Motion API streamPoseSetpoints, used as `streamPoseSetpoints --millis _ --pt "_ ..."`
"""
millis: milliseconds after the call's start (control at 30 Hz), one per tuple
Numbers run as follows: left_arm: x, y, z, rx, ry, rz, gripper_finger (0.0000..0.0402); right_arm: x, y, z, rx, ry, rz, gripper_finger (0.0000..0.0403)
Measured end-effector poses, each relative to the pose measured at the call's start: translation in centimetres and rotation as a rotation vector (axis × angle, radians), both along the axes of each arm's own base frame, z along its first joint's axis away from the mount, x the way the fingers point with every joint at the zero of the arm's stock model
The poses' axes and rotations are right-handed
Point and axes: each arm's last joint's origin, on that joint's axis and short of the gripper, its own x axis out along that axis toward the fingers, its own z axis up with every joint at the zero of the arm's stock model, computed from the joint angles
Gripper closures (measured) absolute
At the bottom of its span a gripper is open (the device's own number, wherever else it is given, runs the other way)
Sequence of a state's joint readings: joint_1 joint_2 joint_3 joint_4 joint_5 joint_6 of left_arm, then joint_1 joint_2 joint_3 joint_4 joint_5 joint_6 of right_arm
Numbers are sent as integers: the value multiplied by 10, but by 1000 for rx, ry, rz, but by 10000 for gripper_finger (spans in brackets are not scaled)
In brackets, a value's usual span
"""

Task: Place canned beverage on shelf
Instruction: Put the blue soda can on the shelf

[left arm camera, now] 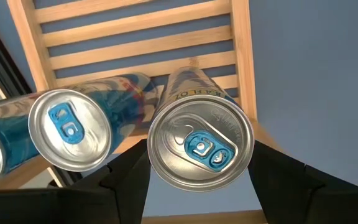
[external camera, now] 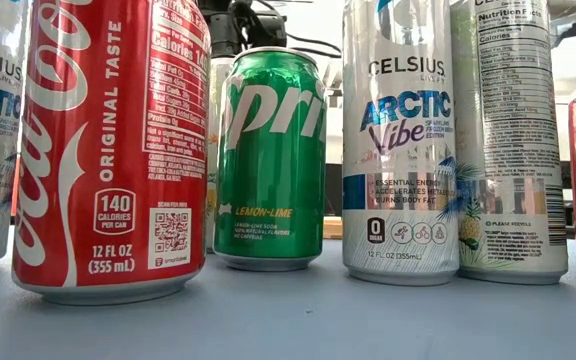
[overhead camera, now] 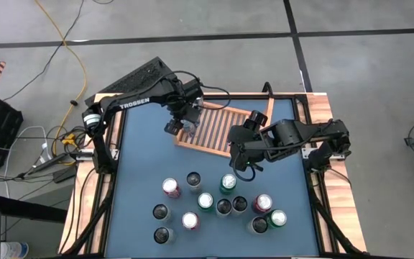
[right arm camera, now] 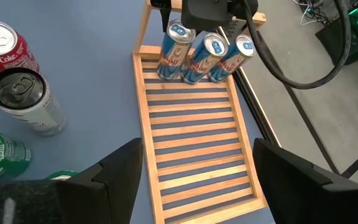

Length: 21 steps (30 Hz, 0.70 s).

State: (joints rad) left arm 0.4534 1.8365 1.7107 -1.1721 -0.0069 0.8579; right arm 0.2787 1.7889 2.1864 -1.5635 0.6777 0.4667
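Shelf [right arm camera: 191,130] is pale bare wood w/ smooth matt slats; tabletop [overhead camera: 142,158] under it looks like matt blue sheet, wood-edged. Cans are glossy metal: printed red Coke can [external camera: 113,150] and green Sprite can [external camera: 270,160] shine, slim blue can [left arm camera: 197,146] has brushed silver lid.

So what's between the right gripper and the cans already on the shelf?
Only bare slats of the shelf. The right wrist view shows the right gripper, open and empty, at one end and three blue cans at the far end under the left gripper.
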Motion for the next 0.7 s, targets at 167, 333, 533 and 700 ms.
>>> streamPoseSetpoints --millis 167,333,533,700 --pt "-1 -1 0 -17 0 -20 175 0 0 0 0 0 1 111" --pt "-1 -2 0 -18 12 -38 170 0 0 0 -2 2 2 111" --pt "-1 -2 0 -17 11 -39 159 0 0 0 -2 2 2 111" --pt "-1 -2 0 -16 11 -38 158 0 0 0 -1 2 3 111"
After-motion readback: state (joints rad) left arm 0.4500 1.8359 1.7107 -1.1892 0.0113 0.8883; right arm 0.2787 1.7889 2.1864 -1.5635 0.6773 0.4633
